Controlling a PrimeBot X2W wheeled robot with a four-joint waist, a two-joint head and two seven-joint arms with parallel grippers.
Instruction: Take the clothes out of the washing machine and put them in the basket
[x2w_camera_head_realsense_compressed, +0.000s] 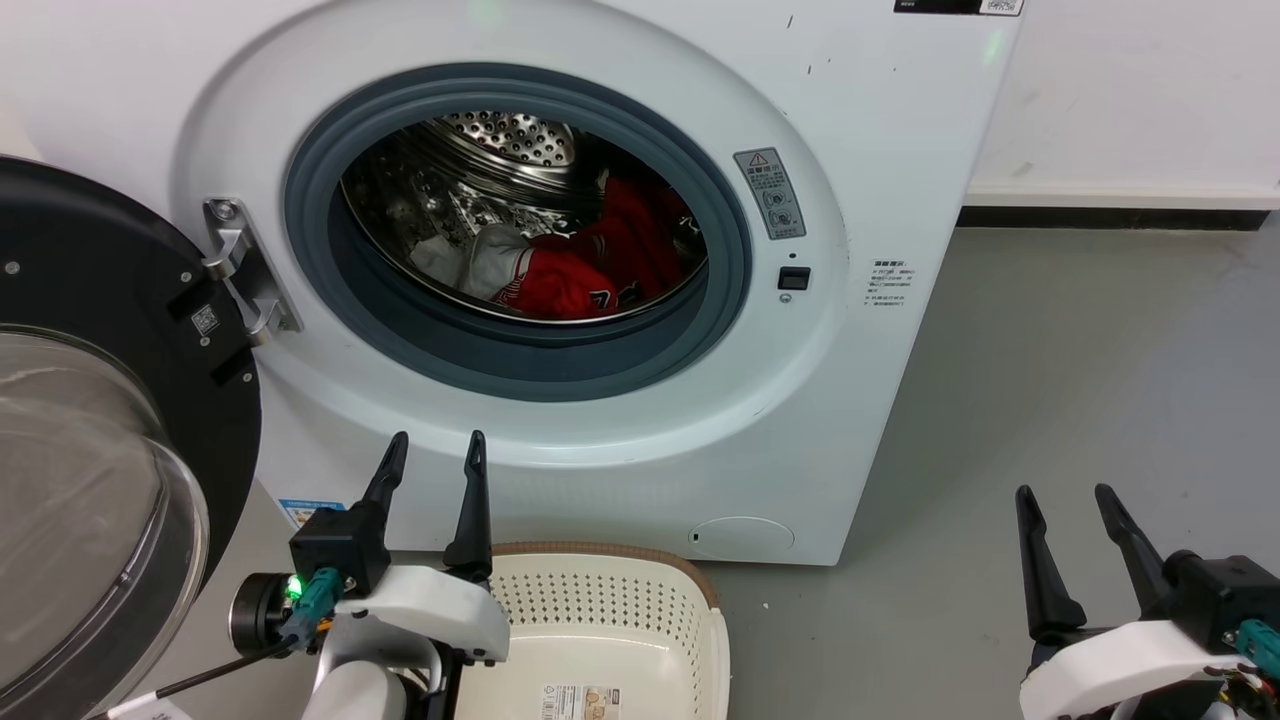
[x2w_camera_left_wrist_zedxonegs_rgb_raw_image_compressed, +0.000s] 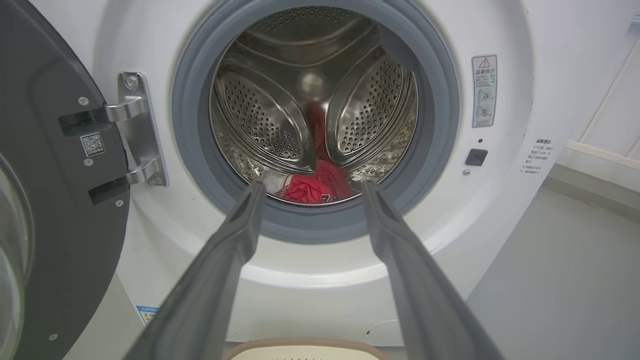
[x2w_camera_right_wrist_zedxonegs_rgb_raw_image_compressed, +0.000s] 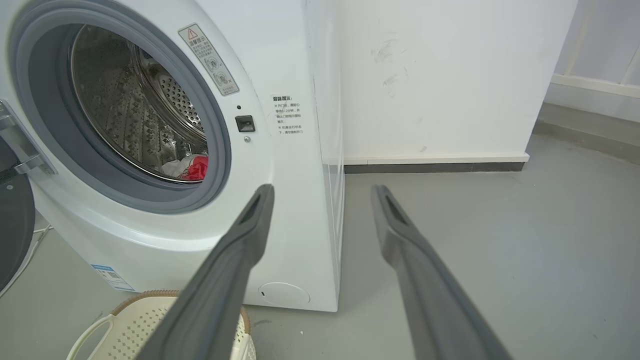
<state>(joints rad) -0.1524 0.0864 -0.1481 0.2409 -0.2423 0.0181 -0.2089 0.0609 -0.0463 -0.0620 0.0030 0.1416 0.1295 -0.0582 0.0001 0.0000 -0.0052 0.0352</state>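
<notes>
The white washing machine (x2w_camera_head_realsense_compressed: 880, 130) stands with its black-framed door (x2w_camera_head_realsense_compressed: 110, 340) swung open to the left. Inside the steel drum lie the clothes (x2w_camera_head_realsense_compressed: 575, 270), red jersey fabric beside a white piece; they also show as the clothes (x2w_camera_left_wrist_zedxonegs_rgb_raw_image_compressed: 312, 187) and the clothes (x2w_camera_right_wrist_zedxonegs_rgb_raw_image_compressed: 192, 167). The cream basket (x2w_camera_head_realsense_compressed: 600, 620) sits on the floor below the porthole. My left gripper (x2w_camera_head_realsense_compressed: 435, 450) is open above the basket's left rim, below the porthole, holding nothing. My right gripper (x2w_camera_head_realsense_compressed: 1065, 500) is open over bare floor to the right of the machine.
Grey floor (x2w_camera_head_realsense_compressed: 1080, 380) stretches to the right of the machine up to a white wall (x2w_camera_head_realsense_compressed: 1130, 100) with a dark skirting. The open door and its hinge (x2w_camera_head_realsense_compressed: 245, 270) take up the left side. The basket (x2w_camera_right_wrist_zedxonegs_rgb_raw_image_compressed: 135, 325) stands close to the machine's front.
</notes>
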